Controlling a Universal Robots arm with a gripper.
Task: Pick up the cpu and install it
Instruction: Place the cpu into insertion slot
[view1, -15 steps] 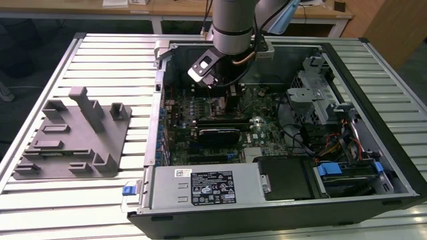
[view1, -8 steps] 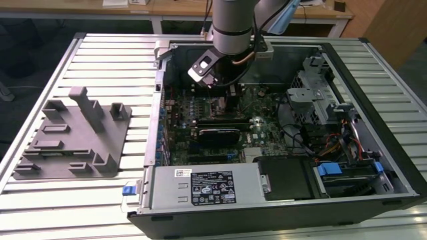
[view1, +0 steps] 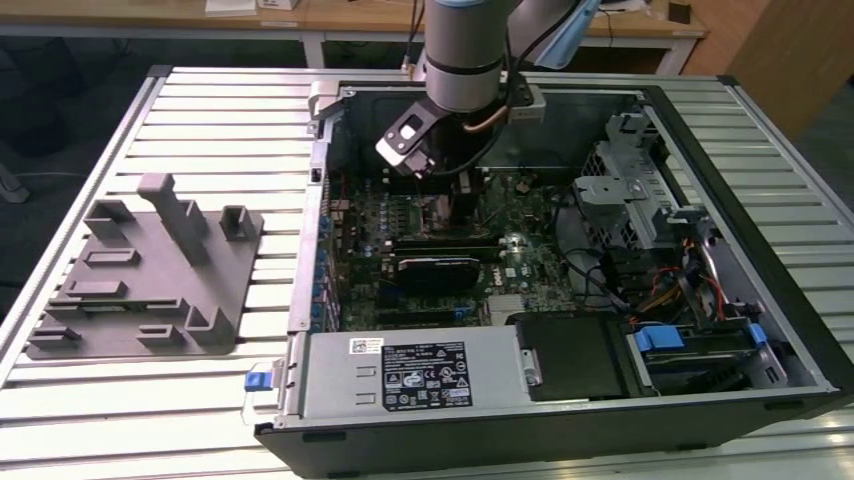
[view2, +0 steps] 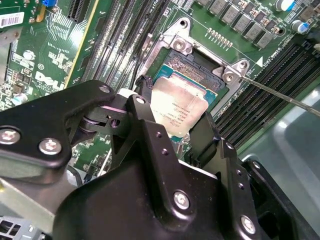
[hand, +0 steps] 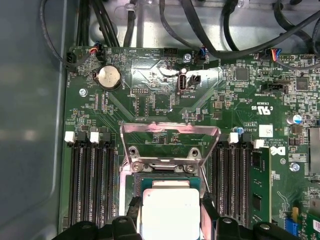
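Observation:
The cpu (view2: 182, 102), a flat square chip with a silvery top and a green rim, is held between two black fingers (view2: 142, 97) of my gripper (view2: 174, 106), which is shut on it. It hangs low over the open motherboard socket (view2: 192, 67) and covers the socket's nearer part; I cannot tell whether it touches. In the first wrist view the cpu (hand: 170, 210) sits just below the raised metal load plate (hand: 170, 137). In the exterior view my gripper (view1: 447, 185) reaches down into the open computer case (view1: 694, 150), over the motherboard's upper middle.
A thin socket lever (view2: 280, 95) sticks out beside the socket. Memory slots (hand: 92, 185) flank it on both sides. A black card (view1: 434, 265), a power supply (view1: 414, 375) and a drive cage (view1: 627, 190) fill the case. A grey tray (view1: 147, 270) lies on the exterior view's left.

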